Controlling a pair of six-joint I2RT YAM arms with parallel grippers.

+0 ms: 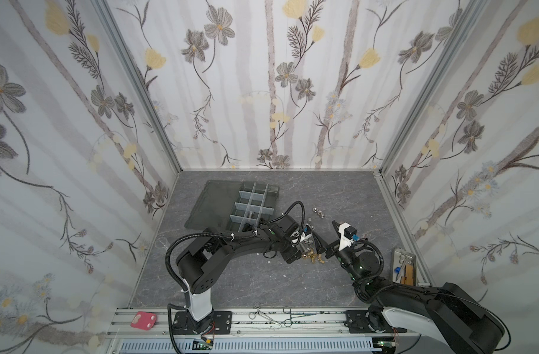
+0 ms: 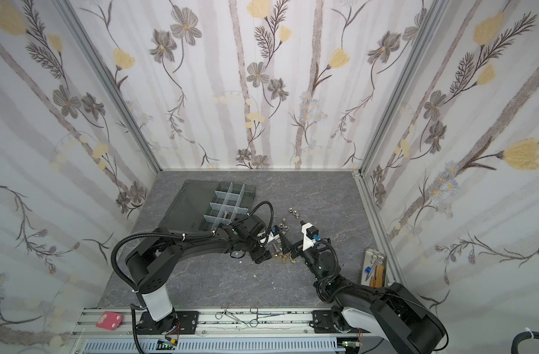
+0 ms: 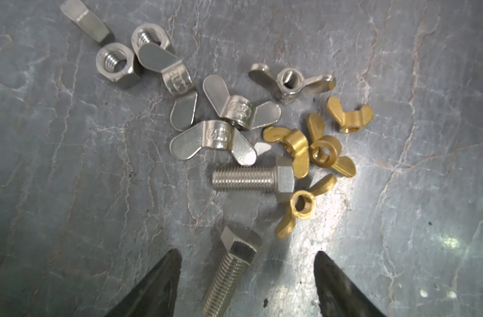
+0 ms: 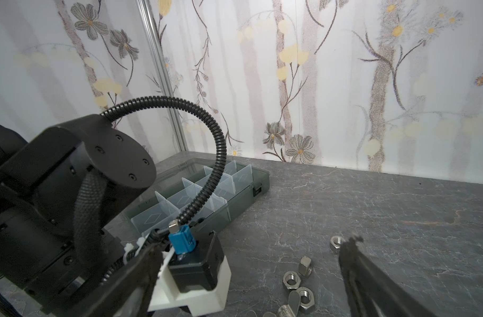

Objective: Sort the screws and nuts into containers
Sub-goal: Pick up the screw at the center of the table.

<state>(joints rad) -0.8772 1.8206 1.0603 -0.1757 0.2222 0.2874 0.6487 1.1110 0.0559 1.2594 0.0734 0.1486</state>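
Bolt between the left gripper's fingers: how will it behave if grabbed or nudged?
Bolt looks solid steel: stiff, probably heavy for its size. Round threaded shank lies flat, so it may roll if nudged, until the hex head catches. Shiny metal could slip; the left gripper likely grips better across the threads.

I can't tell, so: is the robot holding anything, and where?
Nothing. The left tool and right tool are open; a bolt lies loose between the left fingers.
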